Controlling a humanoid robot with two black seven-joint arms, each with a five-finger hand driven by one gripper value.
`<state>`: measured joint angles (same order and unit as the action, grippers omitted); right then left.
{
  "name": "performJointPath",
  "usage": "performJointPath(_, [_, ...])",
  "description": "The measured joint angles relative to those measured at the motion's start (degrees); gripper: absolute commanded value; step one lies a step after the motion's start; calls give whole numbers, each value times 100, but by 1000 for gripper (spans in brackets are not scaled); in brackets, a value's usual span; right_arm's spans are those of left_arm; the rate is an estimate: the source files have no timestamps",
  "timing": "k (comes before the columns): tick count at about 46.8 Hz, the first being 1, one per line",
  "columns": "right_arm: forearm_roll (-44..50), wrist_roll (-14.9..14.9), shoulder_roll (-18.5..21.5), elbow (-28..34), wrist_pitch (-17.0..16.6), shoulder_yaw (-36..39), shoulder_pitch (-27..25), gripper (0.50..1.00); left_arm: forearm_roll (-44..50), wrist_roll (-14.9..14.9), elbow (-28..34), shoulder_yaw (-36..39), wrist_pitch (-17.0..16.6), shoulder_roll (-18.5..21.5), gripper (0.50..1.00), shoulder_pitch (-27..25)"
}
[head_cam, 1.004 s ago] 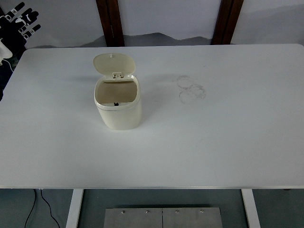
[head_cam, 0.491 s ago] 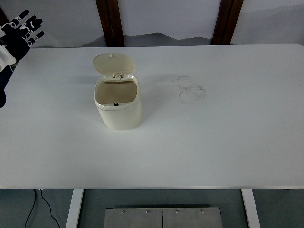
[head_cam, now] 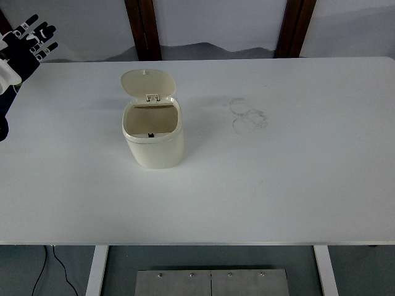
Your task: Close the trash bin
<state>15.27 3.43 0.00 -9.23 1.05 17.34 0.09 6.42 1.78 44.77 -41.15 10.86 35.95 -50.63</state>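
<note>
Standing left of centre on the table (head_cam: 296, 185), the bin (head_cam: 154, 135) was observed open, its lid (head_cam: 148, 82) tipped back. Closing was judged not yet begun. The left hand (head_cam: 28, 42) was noted at the far-left corner, fingers spread, holding nothing. No legible writing was found.

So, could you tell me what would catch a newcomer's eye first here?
The cream trash bin stands alone left of centre on the white table, its lid flipped up at the back. The left robot hand, fingers spread, hovers at the far left corner. Faint ring marks lie right of the bin.
</note>
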Motion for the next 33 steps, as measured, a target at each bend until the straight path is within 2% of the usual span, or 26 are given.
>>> performJointPath(12, [3,9,0,0,-3,-3,1,995,0,-66,51,7,-47,12,1000,-97])
performJointPath(17, [2,10,0,0,-3,-3,0,995,-1,-112,66,64,-243,-53,1000,-188])
performJointPath(19, [2,9,0,0,-2,-3,2,995,-3,-228,128,119,-363,-138,1000,-260])
performJointPath(26, [-6,1,0,0,0,3,2,995,-10,-964,532,412,-856,-255,1000,-458])
performJointPath(33, [-7,0,0,0,0,4,0,995,-9,-1186,820,827,-1021,-202,1000,-898])
